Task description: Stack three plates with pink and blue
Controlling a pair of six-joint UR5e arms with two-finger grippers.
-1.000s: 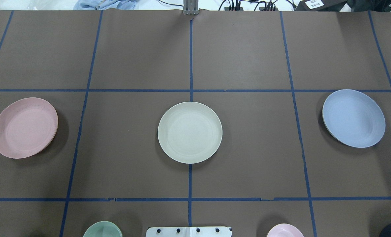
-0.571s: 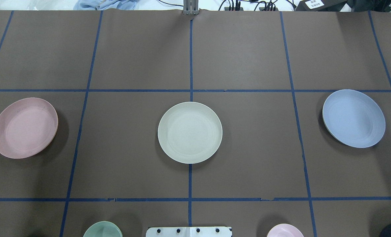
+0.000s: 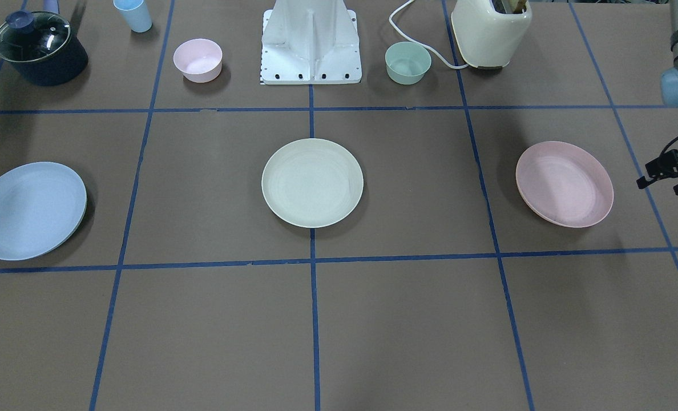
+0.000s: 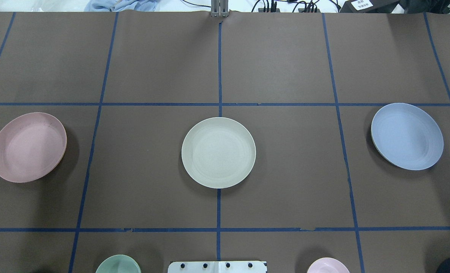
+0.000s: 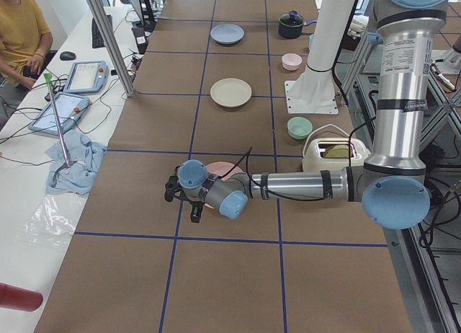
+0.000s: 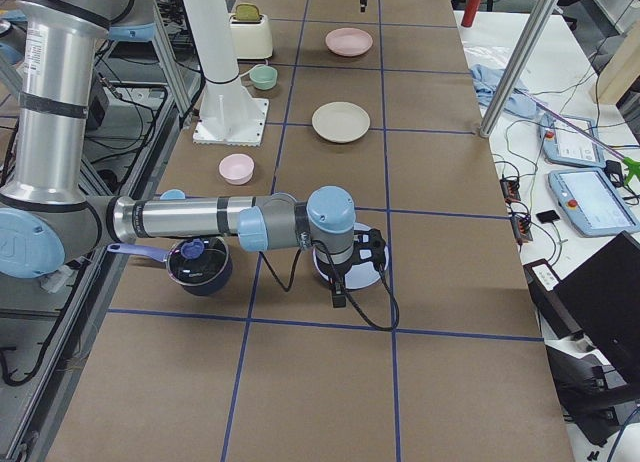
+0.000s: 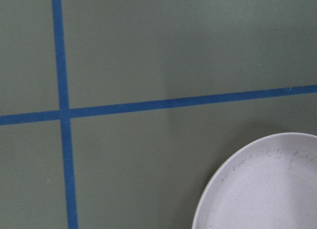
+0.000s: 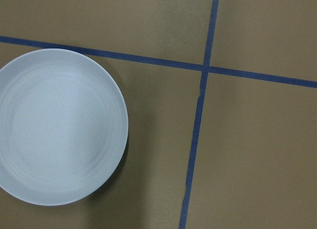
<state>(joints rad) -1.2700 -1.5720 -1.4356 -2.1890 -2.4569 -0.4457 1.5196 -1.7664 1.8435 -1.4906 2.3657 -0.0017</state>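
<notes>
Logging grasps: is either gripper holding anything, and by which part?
Nothing is held: pink plate, cream plate and blue plate lie free on the table.

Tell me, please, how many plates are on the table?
3: the pink plate at the robot's left, the cream plate in the centre, the blue plate at its right.

Left tool (image 5: 182,202) pointing down, right tool (image 6: 358,272) likewise
</notes>
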